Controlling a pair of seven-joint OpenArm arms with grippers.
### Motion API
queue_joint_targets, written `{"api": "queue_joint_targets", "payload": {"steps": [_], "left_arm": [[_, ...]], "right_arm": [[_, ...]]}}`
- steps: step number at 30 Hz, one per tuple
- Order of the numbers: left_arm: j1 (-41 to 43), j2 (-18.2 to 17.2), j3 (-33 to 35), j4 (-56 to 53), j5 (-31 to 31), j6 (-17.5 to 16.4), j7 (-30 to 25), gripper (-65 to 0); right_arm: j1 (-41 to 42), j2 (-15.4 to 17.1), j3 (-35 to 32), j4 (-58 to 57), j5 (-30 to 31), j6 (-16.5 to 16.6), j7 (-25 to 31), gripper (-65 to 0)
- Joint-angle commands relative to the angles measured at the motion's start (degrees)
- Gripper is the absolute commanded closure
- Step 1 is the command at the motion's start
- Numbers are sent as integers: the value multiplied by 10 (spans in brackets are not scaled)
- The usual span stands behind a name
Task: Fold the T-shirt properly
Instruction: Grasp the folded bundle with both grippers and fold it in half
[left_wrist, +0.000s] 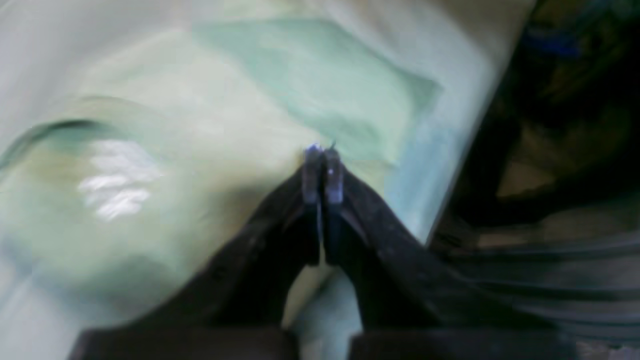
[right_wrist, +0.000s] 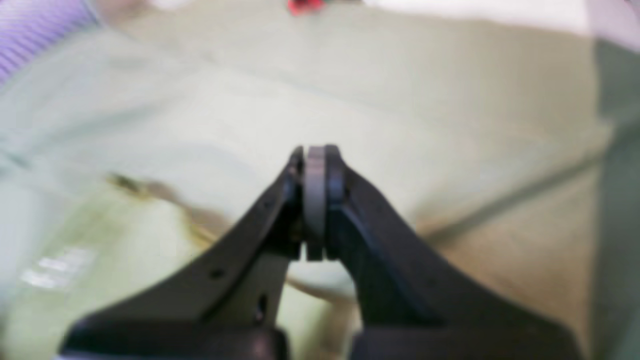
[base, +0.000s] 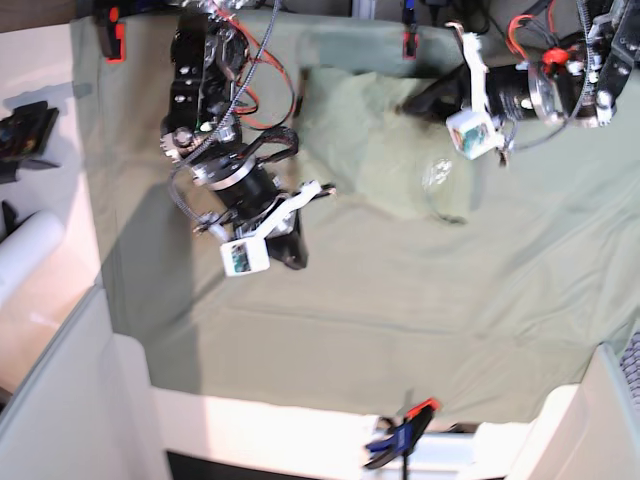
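Directly beneath and ahead of my left gripper (left_wrist: 322, 165) lies the T-shirt (base: 385, 150), folded flat into a compact piece, on the table cloth (base: 400, 320). That gripper's fingers are pressed together; the blurred left wrist view does not let me confirm any fabric between them, so I record it as closed with nothing seen in its hold. The white printed label (left_wrist: 120, 180) sits off to one side of those fingertips, with the dark arc of the collar (left_wrist: 45, 130) just beyond it, so the neck opening is near this arm. My right gripper (right_wrist: 315, 165) is likewise closed, pads meeting, and in the base view it hangs over bare cloth beside the garment's edge, apart from it. The same label (right_wrist: 55, 272) shows faintly at the far side of the right wrist view. Judgement: the left arm is the nearer to the garment, at its collar end; the right arm must reach across towards the shirt before both can take hold. The garment's long axis can be determined, its outline being elongated and fairly neat; folding appears already done.
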Motion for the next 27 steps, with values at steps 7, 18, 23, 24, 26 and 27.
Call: {"api": "queue_joint_targets", "payload": {"steps": [7, 18, 23, 24, 26, 27], "left_arm": [[-12, -5, 60, -9, 105, -6, -40, 0], [-27, -23, 52, -96, 139, -6, -51, 0], [-61, -41, 51, -162, 141, -6, -83, 0], [-70, -41, 48, -177, 141, -6, -85, 0], [-94, -41, 48, -209, 141, -6, -96, 0], [-107, -41, 48, -227, 141, -6, -101, 0]], "right_arm": [[75, 43, -56, -167, 8, 3, 52, 0], [68, 69, -137, -172, 8, 3, 36, 0], [68, 98, -137, -171, 52, 3, -2, 0], [68, 102, -137, -170, 70, 3, -14, 0], [62, 110, -137, -165, 97, 3, -33, 0], [56, 112, -137, -158, 104, 3, -35, 0]]}}
